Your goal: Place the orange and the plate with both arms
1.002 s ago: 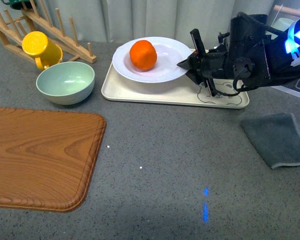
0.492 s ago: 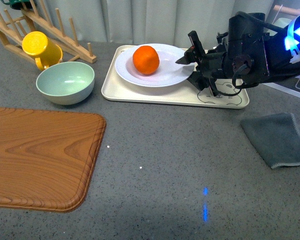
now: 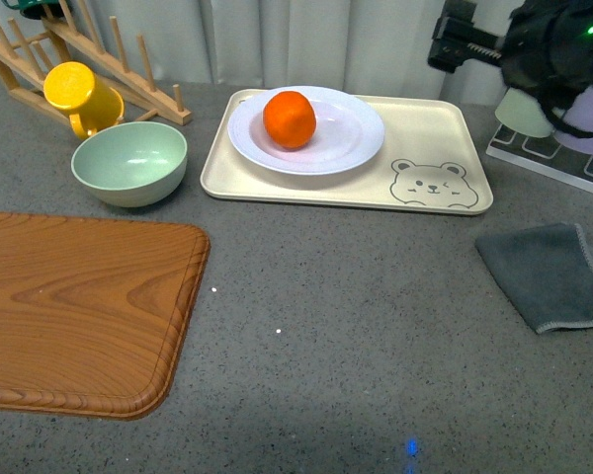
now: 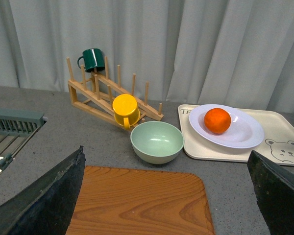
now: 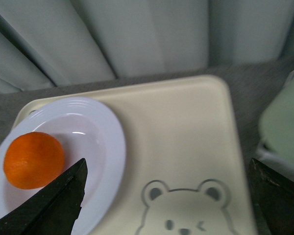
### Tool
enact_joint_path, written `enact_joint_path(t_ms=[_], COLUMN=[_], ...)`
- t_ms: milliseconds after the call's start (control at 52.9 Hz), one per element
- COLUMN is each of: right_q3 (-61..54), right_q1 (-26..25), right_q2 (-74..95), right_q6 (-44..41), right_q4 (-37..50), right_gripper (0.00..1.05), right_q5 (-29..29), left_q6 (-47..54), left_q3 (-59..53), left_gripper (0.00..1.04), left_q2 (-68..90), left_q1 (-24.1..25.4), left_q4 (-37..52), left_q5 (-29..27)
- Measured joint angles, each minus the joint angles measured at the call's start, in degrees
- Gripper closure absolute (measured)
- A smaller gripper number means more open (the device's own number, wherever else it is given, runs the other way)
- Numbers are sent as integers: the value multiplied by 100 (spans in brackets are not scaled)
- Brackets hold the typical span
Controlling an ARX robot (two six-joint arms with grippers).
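Right fingers (image 5: pixel 39 205) — spread wide, holding nothing, raised above the tray's (image 3: pixel 430 128) far right corner. Left fingers (image 4: pixel 39 200) — likewise parted and empty, hanging well back over the cutting board (image 3: pixel 69 306). Orange (image 3: pixel 289 119) — seated on the plate (image 3: pixel 351 133), plate resting on the tray's left half on the counter (image 3: pixel 356 316). Both lay leftward of the right fingers, the nearer arm by my judgement.
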Motion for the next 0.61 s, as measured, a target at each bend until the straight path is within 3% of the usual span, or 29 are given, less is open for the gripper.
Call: enact_joint_path(t_ms=[113,208,397,492,605], right_q3=[-1888,-3178,-5010,-5838,-6260], right_q1=[-87,-238,-691,-896,-911], right_q2=[-1464,-2474,-4461,-5906,-6985], right_q6=[-1451,-1939,-1436,-1213,-1200], right_q4=[1102,1526,750,-125,-555], right_gripper=[9,9,9,9,9], right_q5=[647,822,1023,1088,957], left_q6=[-2,-2,-2,0,0], left_q3=[0,0,0,0,0], left_gripper=[6,6,6,6,6], left_q2=[0,0,0,0,0], left_q1=[0,2,2,0,0], left_q4=[0,0,0,0,0], left_q5=[0,0,0,0,0])
